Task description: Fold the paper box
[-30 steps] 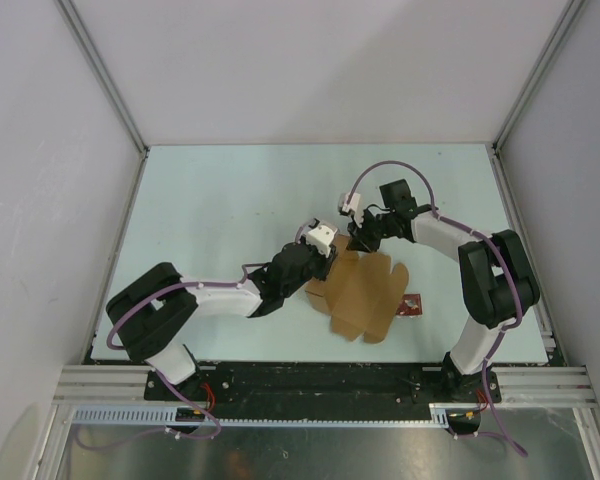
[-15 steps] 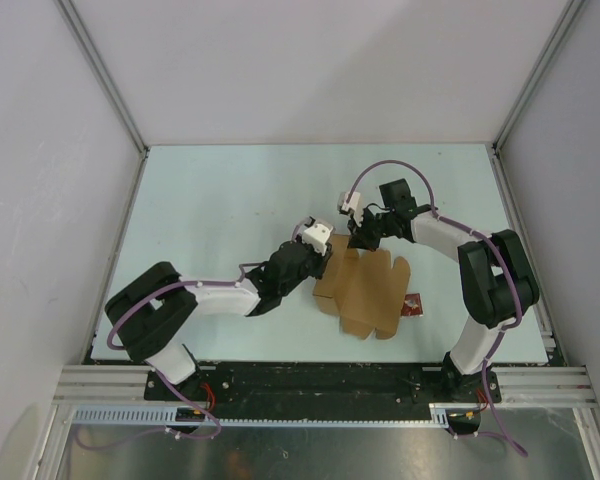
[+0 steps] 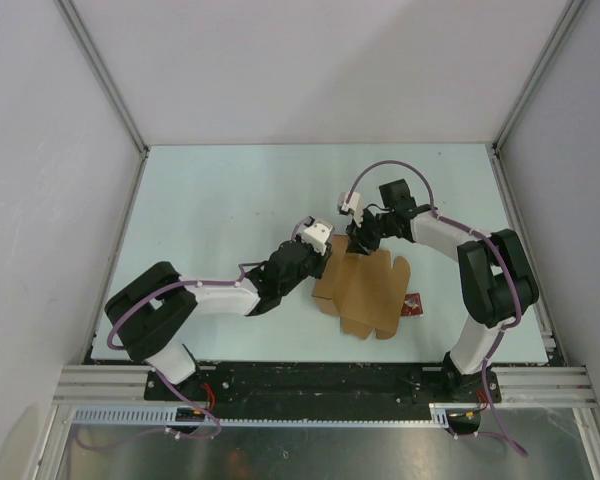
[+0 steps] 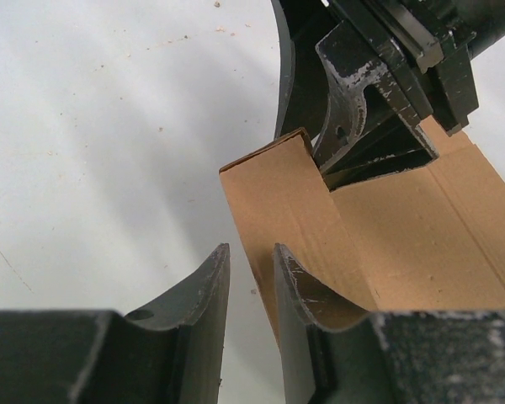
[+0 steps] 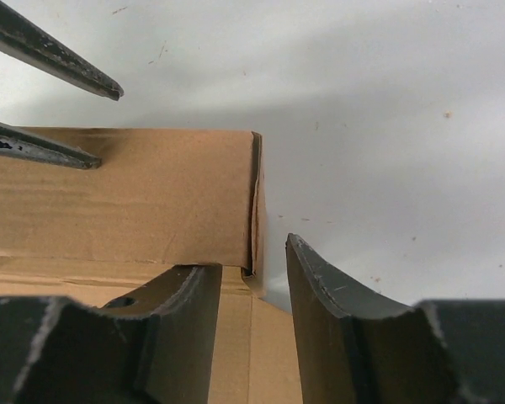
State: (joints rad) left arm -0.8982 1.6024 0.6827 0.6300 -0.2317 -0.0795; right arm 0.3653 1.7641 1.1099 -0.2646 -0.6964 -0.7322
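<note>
From above, the paper box [image 3: 365, 295] lies mostly unfolded on the table [image 3: 230, 200], right of centre and towards the front. It sits between the 2 arms, with a small red packet [image 3: 412, 302] just beside its right edge. The left gripper [image 3: 328, 258] and right gripper [image 3: 357, 250] meet at its far-left corner.

In the left wrist view, the left fingers [image 4: 202, 290] stand narrowly parted astride the sheet's edge. Bare table shows in the gap, and nothing is visibly pinched.

In the right wrist view, the right fingers [image 5: 328, 311] are part-open with a creased corner in the gap. 1 finger lies over the cardboard, unclamped.

The sheet is probably very light. It looks stiff across each panel but ready to hinge at its creases, and likely to skate on the smooth table. The best hold seems to be a flap's free edge near a crease — 1 gripper pinning, the other lifting. A hard pinch mid-panel could dent it.
</note>
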